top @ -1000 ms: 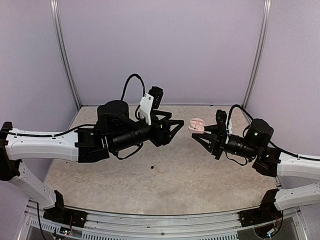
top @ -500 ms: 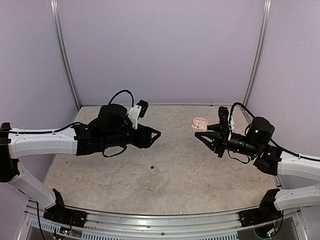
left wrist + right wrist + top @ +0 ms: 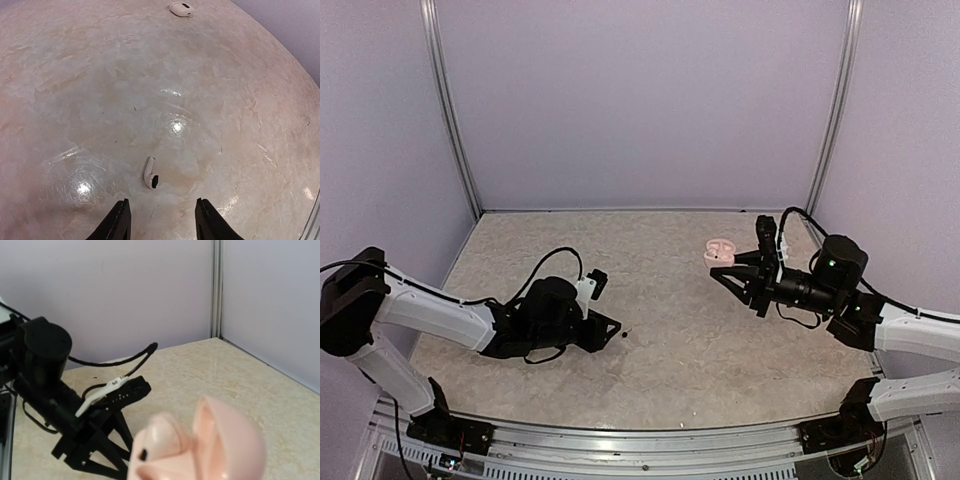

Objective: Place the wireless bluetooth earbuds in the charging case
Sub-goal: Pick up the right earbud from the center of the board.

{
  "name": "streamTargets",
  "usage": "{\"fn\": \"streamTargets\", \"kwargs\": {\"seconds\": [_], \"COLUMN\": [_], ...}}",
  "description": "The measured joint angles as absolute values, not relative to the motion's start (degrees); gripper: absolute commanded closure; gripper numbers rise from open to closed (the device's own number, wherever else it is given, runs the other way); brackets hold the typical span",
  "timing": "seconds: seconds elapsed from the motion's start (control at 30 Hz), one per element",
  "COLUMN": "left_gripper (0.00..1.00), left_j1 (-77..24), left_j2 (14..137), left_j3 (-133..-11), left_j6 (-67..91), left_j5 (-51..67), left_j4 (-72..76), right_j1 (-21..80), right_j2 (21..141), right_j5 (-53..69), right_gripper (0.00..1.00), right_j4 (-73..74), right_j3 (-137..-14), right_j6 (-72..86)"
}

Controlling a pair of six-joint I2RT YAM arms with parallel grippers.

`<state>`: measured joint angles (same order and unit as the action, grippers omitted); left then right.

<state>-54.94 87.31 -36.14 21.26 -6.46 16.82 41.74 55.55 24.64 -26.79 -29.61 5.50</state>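
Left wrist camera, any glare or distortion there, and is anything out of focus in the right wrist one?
Left wrist view: bright glare spots on the table near the white earbud, and its surface bulges like a fisheye. Right wrist view: the pink charging case up close is blurred; the left arm behind is sharper.

White shells cover both arms (image 3: 435,312); joints, left hand (image 3: 161,220) and right hand (image 3: 720,266) are black. Black cables (image 3: 548,258) loop at each wrist.
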Motion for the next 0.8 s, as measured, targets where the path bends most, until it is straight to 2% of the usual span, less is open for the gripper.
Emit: {"fn": "streamTargets", "kwargs": {"seconds": [0.27,0.8], "left_gripper": [0.64,0.77], "left_j1": [-55.33,-55.33], "left_j2": [95.57,104.92], "left_j3": [-35.75,-37.71], "left_j6": [19.97,19.07], "left_j5": [-6.92,-6.44], "left_j4": [27.09,31.86], "right_j1": [41.69,41.54], "right_j2": [54.92,53.65], "right_j5": [24.64,24.51], "right_gripper": [1.00,1.00], "right_j4": [-26.39,-25.15], "right_j3": [-29.21,-29.19], "right_j6": [5.48,5.41]}}
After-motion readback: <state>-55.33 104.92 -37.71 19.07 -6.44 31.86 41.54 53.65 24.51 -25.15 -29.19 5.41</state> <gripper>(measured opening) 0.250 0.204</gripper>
